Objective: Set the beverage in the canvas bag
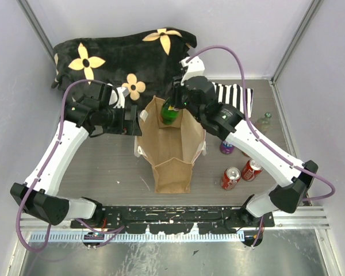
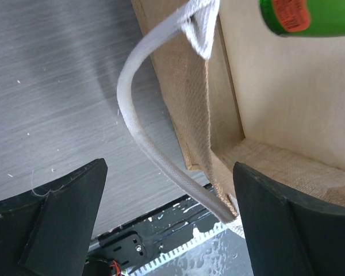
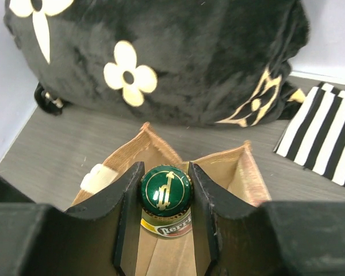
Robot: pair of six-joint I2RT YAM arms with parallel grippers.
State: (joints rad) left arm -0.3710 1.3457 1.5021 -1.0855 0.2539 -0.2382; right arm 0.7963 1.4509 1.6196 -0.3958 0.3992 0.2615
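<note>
Above grey table (image 1: 103, 167), clamped right gripper (image 3: 165, 195) on neck of green bottle (image 1: 171, 112) over canvas bag (image 1: 172, 175). Spread left gripper (image 2: 167, 224) wide astride white handle (image 2: 137, 135). Bottle's base in sight.

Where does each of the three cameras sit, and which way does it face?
Top external: above and behind left arm and right arm, facing down at the table.
Left wrist: on the left gripper, open, facing the bag's wall and handle.
Right wrist: on the right gripper, facing the bottle it grips, blanket beyond.
All three share bag and bottle.
</note>
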